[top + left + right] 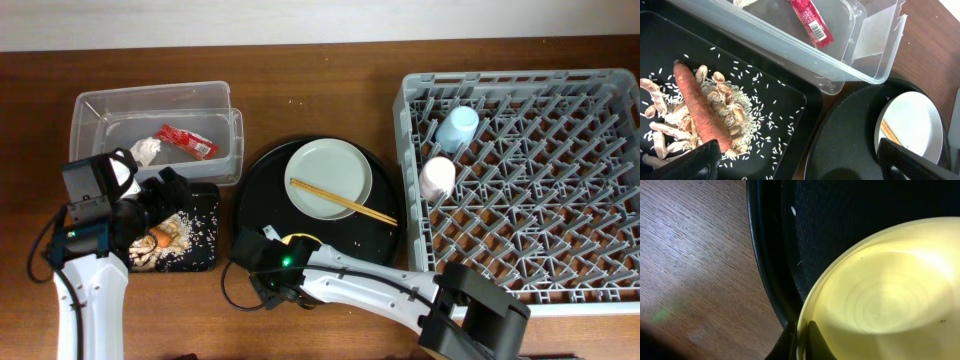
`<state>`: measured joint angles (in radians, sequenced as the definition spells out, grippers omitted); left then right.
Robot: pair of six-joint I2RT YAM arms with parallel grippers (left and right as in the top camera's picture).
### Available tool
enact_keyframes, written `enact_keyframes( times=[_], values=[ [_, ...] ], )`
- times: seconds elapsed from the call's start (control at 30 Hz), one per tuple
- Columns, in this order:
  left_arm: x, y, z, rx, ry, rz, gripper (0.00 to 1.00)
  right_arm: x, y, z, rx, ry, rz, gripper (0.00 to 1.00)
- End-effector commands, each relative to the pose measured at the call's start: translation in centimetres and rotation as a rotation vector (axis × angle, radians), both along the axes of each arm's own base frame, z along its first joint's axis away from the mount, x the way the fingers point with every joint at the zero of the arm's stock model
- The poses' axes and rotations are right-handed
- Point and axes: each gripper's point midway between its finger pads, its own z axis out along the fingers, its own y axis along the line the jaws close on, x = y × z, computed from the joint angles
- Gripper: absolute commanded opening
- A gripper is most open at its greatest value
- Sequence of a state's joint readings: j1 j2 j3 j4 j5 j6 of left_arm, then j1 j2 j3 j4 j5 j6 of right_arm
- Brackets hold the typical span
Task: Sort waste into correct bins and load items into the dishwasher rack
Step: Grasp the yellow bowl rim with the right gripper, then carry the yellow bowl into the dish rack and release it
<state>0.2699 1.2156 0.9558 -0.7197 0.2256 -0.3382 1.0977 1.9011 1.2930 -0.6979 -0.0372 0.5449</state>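
My right gripper (280,265) (802,340) is shut on the rim of the yellow bowl (298,240) (880,295) at the front edge of the round black tray (260,190). My left gripper (175,195) (800,165) is open and empty above the black rectangular tray (207,195) (765,60), which holds the carrot (163,238) (697,105), beige scraps (722,107) and rice. The clear tub (150,100) (860,65) holds the red wrapper (187,141) (812,22) and the tissue (147,150). The grey plate (325,165) (920,115) carries the chopsticks (345,202).
The dishwasher rack (540,200) fills the right side. A light blue cup (458,128) and a pink cup (436,177) stand among its pegs near the left wall. Bare wooden table (695,255) lies left of the round tray.
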Motion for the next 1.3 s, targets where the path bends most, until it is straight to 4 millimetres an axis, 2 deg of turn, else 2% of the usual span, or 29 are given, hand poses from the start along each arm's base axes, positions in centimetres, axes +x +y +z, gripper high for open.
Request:
enact_keyframes(
  times=[0.0,0.07,0.1,0.17,0.2,0.23,0.27,0.3,0.33,0.37,0.4,0.43,0.47,0.53,0.57,0.6,0.67,0.7,0.73,0.8,0.83,0.9,1.0,1.13,1.27],
  values=[
    [0.4,0.1,1.1,-0.007,-0.029,0.005,0.99,0.7,1.9,5.0,0.103,-0.061,0.049,0.04],
    [0.4,0.1,1.1,-0.007,-0.029,0.005,0.99,2.1,2.1,9.5,0.173,-0.110,0.058,0.04],
    [0.4,0.1,1.1,-0.007,-0.029,0.005,0.99,4.2,1.0,14.0,0.230,-0.158,0.042,0.04],
    [0.4,0.1,1.1,-0.007,-0.029,0.005,0.99,6.1,-0.7,18.4,0.360,-0.147,0.103,0.04],
    [0.4,0.1,1.1,-0.007,-0.029,0.005,0.99,6.8,-1.7,20.0,0.428,-0.135,0.136,0.04],
    [0.4,0.1,1.1,-0.007,-0.029,0.005,0.99,8.3,-3.4,21.8,0.502,-0.133,0.143,0.04],
    [0.4,0.1,1.1,-0.007,-0.029,0.005,0.99,10.0,-5.5,23.0,0.553,-0.146,0.124,0.04],
    [0.4,0.1,1.1,-0.007,-0.029,0.005,0.99,12.9,-9.1,24.5,0.633,-0.171,0.090,0.04],
    [0.4,0.1,1.1,-0.007,-0.029,0.005,0.99,14.6,-11.9,25.6,0.715,-0.185,0.082,0.04],
    [0.4,0.1,1.1,-0.007,-0.029,0.005,0.99,16.4,-15.4,26.8,0.803,-0.213,0.057,0.04],
    [0.4,0.1,1.1,-0.007,-0.029,0.005,0.99,18.5,-20.2,28.0,0.876,-0.262,-0.020,0.04],
    [0.4,0.1,1.1,-0.007,-0.029,0.005,0.99,20.1,-24.5,28.6,0.909,-0.322,-0.089,0.04],
    [0.4,0.1,1.1,-0.007,-0.029,0.005,0.99,21.7,-30.0,29.0,0.934,-0.395,-0.189,0.04],
    [0.4,0.1,1.1,-0.007,-0.029,0.005,0.99,23.6,-38.2,28.8,0.977,-0.515,-0.291,0.04],
    [0.4,0.1,1.1,-0.007,-0.029,0.005,0.99,24.0,-39.9,28.8,1.020,-0.545,-0.278,0.04],
    [0.4,0.1,1.1,-0.007,-0.029,0.005,0.99,24.6,-42.0,27.9,1.053,-0.564,-0.283,0.04],
    [0.4,0.1,1.1,-0.007,-0.029,0.005,0.99,26.1,-45.3,24.8,1.132,-0.573,-0.271,0.04],
    [0.4,0.1,1.1,-0.007,-0.030,0.005,0.99,27.0,-46.8,22.5,1.162,-0.571,-0.271,0.04],
    [0.4,0.1,1.1,-0.007,-0.029,0.005,0.99,27.6,-47.7,20.5,1.168,-0.558,-0.295,0.04],
    [0.4,0.1,1.1,-0.007,-0.029,0.005,0.99,28.1,-48.9,18.6,1.156,-0.553,-0.335,0.04],
    [0.4,0.1,1.1,-0.007,-0.029,0.005,0.99,28.4,-50.0,17.2,1.115,-0.549,-0.390,0.04],
    [0.4,0.1,1.1,-0.007,-0.029,0.005,0.99,29.0,-51.4,15.8,1.062,-0.495,-0.533,0.04],
    [0.4,0.1,1.1,-0.007,-0.029,0.005,0.99,29.2,-52.9,12.7,0.947,-0.409,-0.723,0.04],
    [0.4,0.1,1.1,-0.007,-0.029,0.005,0.99,28.5,-50.7,18.4,1.240,-0.394,-0.523,0.04],
    [0.4,0.1,1.1,-0.007,-0.029,0.005,0.99,29.0,-49.2,18.2,1.239,-0.374,-0.502,0.04]
  ],
)
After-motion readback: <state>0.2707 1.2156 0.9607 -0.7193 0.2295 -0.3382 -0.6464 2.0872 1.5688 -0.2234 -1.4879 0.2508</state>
